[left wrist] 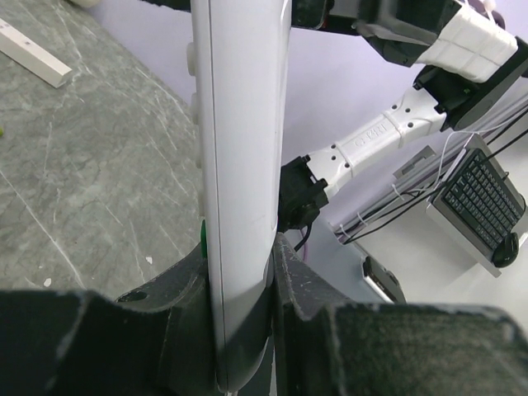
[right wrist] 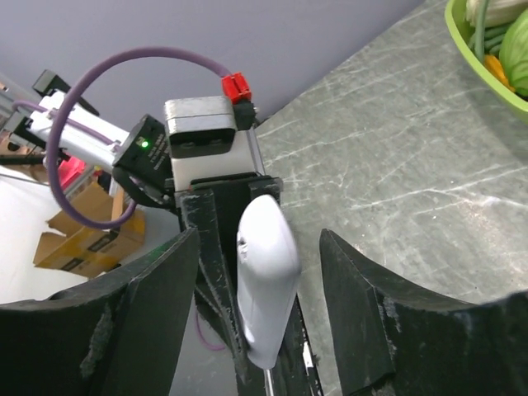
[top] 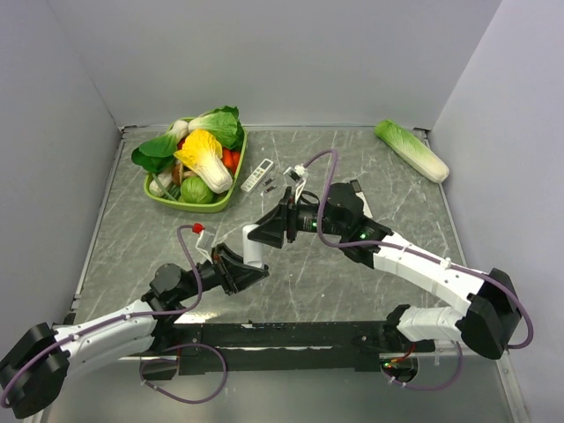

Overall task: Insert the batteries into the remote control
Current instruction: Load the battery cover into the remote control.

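I'm looking down on a grey, marble-patterned table (top: 352, 291) boxed in by plain pale walls.

My left gripper (left wrist: 239, 272) is pinching the remote (left wrist: 239, 165) near one end. The fingers are pressed against its two faces, and it runs edge-on away from the wrist camera. From above, the remote (top: 254, 244) is off the table, over the middle and a little towards the near edge. Its free end points at the right arm.

My right gripper (right wrist: 264, 330) is spread. Its two dark fingers (right wrist: 157, 305) stand on either side of the remote's rounded end, with a clear gap on each side, so they are not touching it.

Beyond the grippers, towards the far edge, a few small dark slivers lie on the table. I take them for the batteries (top: 272, 183), though they are too small to make out properly. Just beside them, on the tray side, lies a grey-buttoned remote (top: 257, 174).

The green tray (top: 176, 201) sits near the far left corner and is piled full:
- a yellow-and-white cabbage (top: 204, 157) on top
- leafy greens (top: 220, 123) at the back
- something red (top: 231, 159) on the right side
- a round green head (top: 196, 189) at the front

A long pale green cabbage (top: 411, 150) lies alone in the far right corner.
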Motion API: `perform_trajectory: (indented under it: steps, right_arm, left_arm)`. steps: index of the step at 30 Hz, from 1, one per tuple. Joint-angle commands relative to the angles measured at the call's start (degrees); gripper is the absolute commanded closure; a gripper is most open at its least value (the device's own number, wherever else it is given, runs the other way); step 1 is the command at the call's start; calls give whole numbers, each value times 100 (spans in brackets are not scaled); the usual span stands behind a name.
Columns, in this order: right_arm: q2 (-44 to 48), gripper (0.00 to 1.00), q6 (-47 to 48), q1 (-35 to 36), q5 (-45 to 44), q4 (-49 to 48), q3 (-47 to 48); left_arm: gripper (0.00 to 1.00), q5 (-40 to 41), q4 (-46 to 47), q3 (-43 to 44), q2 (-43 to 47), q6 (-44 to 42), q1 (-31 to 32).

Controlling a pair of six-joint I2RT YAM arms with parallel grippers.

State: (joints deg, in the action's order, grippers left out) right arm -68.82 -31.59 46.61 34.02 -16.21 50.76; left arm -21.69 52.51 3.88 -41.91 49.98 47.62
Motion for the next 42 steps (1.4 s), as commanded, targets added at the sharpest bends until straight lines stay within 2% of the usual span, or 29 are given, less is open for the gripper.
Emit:
perform_trajectory:
  steps: [1,5,13,16,18,21,22,23,26,30,35,39,42]
  right_arm:
    - [-175,36,31,-47,-1,-93,285]
    - [-290,53,4,-29,61,-137,180]
    - [-413,68,65,-29,122,-120,22]
    - [-378,68,144,-20,140,-58,-14]
    - [-352,66,197,-20,140,-23,-5]
    - [-247,51,329,-29,175,161,118]
    - [-177,42,416,-29,175,214,205]
    - [-124,37,443,-20,175,354,241]
    - [105,22,663,-29,0,827,399]
    - [552,8,1285,-82,-580,2084,776]
    - [966,0,1735,-512,-1046,3613,1216]
    - [1247,0,2086,-749,-1327,5035,1690]
    - [1571,0,2087,-943,-1512,5381,1718]
  left_arm:
    - [98,-230,400,271,-28,-164,20]
    - [98,-274,391,315,-45,-207,20]
    - [98,-257,181,412,51,-295,20]
    - [98,-230,49,456,174,-374,20]
    - [98,-221,-118,508,209,-410,20]
    - [98,-195,-311,544,236,-506,20]
    - [98,-186,-381,561,227,-559,20]
    - [98,-177,-469,579,227,-603,20]
    - [98,-46,-1241,807,210,-1015,11]
    - [98,297,-3013,1499,131,-1762,20]
    - [98,709,-4336,2387,-176,-2702,90]
    - [97,1263,-4943,2907,-720,-3239,554]
    - [98,1693,-5390,3390,-1334,-3634,1028]
